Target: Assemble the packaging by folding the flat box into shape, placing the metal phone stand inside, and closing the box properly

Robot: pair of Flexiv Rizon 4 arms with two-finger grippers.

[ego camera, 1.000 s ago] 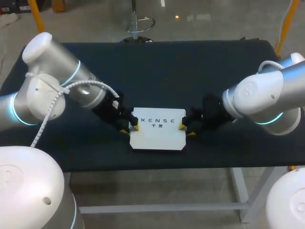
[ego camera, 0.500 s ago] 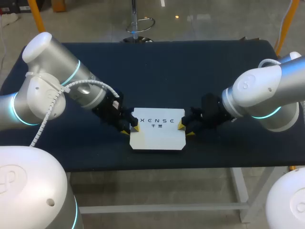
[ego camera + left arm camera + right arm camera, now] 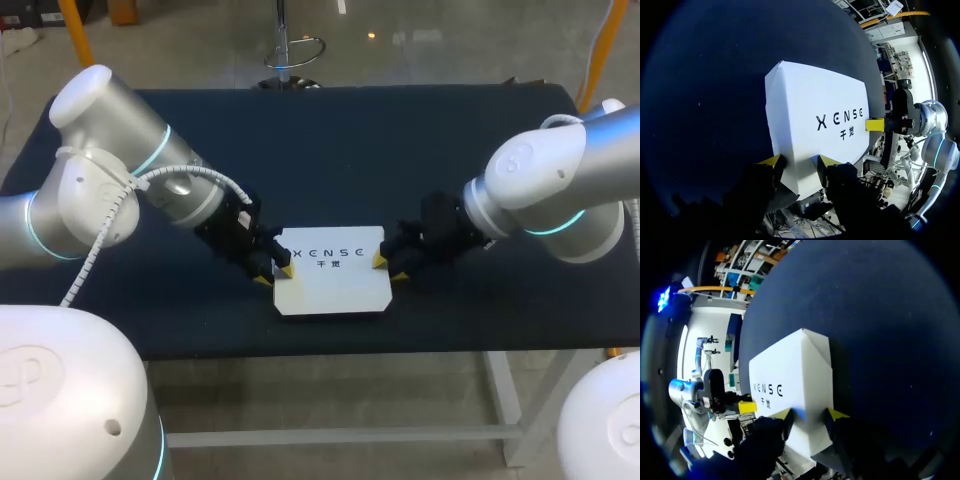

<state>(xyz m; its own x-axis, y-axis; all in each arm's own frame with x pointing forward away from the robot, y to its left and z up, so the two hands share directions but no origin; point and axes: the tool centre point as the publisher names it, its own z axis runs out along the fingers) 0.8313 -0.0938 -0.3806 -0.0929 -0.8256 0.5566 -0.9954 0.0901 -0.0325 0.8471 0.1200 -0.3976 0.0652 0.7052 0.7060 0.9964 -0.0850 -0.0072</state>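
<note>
A white box (image 3: 332,285) with dark print on its lid, folded and shut, lies flat near the front middle of the table. My left gripper (image 3: 273,274) is shut on its left end and my right gripper (image 3: 389,269) on its right end. In the left wrist view the box (image 3: 810,105) runs out ahead of the left gripper (image 3: 800,161), its near edge pinched between the yellow tips. The right wrist view shows the same for the box (image 3: 790,370) and the right gripper (image 3: 810,414). No metal phone stand is in view.
The table (image 3: 330,150) is covered in dark cloth, bare behind and beside the box. Its front edge runs just below the box. Both arms come in low from the sides.
The box has turned slightly between the grippers, its front left corner a little lower in the view. My right arm's elbow has risen and drawn back. The left fingers narrowed a little.
</note>
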